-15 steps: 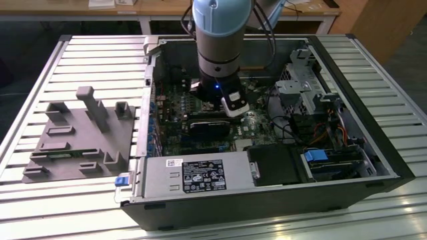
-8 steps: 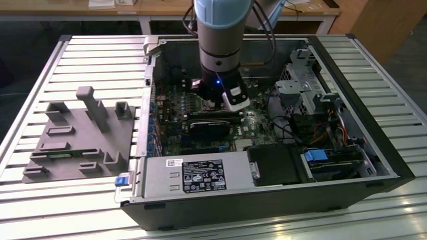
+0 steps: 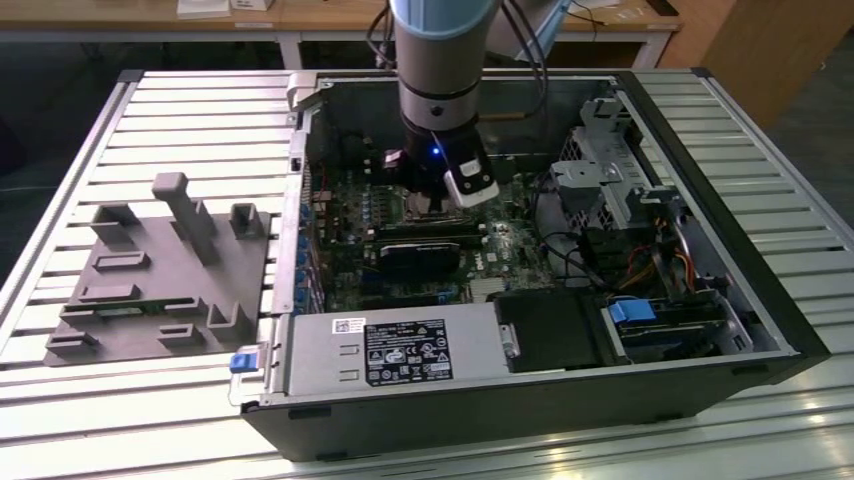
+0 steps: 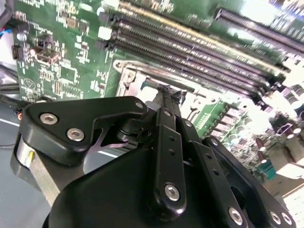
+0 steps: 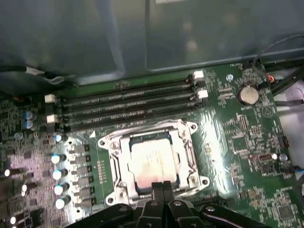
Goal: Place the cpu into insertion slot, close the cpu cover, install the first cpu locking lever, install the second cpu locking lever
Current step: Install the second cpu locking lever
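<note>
The cpu (image 5: 152, 161) showed a dull silver-grey metal top, smooth. The cpu cover (image 5: 187, 152) was bright bare metal, glossy in places. The circuit board (image 5: 237, 137) was green, lacquered, slightly shiny. The memory slots (image 5: 128, 102) looked like matt black plastic. The gripper (image 5: 161, 187) was black, semi-matt, with bright metal screws.

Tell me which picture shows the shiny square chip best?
The first wrist view: the cpu faces the camera, sitting in its socket under the cpu cover. In the second wrist view the hand hides nearly all of it. In the exterior view the arm blocks that spot.
</note>
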`<control>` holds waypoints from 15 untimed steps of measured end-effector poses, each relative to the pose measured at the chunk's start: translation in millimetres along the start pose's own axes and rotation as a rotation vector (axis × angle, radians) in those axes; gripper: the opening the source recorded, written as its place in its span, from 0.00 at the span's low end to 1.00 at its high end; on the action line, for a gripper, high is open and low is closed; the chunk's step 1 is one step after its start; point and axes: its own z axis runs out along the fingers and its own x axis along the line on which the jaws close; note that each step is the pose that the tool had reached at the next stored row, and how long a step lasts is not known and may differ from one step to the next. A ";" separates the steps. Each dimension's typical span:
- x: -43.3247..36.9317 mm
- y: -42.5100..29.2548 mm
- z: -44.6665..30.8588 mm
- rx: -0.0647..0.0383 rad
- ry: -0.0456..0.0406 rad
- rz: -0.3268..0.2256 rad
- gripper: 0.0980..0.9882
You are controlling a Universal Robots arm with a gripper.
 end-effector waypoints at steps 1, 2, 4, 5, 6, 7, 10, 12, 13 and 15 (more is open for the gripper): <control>0.1 2.2 0.4 0.001 -0.0002 0.000 0.00; 0.1 4.2 0.8 0.002 -0.0004 0.000 0.00; 0.2 8.2 1.4 0.004 -0.0007 0.000 0.00; 0.2 10.2 1.8 0.005 -0.0009 0.000 0.00; 0.2 12.2 2.2 0.006 -0.0011 -0.001 0.00; 0.3 14.3 2.6 0.008 -0.0014 -0.001 0.00; 1.1 19.7 3.6 0.011 -0.0020 -0.001 0.00; 1.4 21.1 3.3 0.012 -0.0021 -0.001 0.00; 1.4 21.5 2.3 0.012 -0.0021 -0.001 0.00; 1.3 22.2 -0.4 0.013 -0.0023 -0.001 0.00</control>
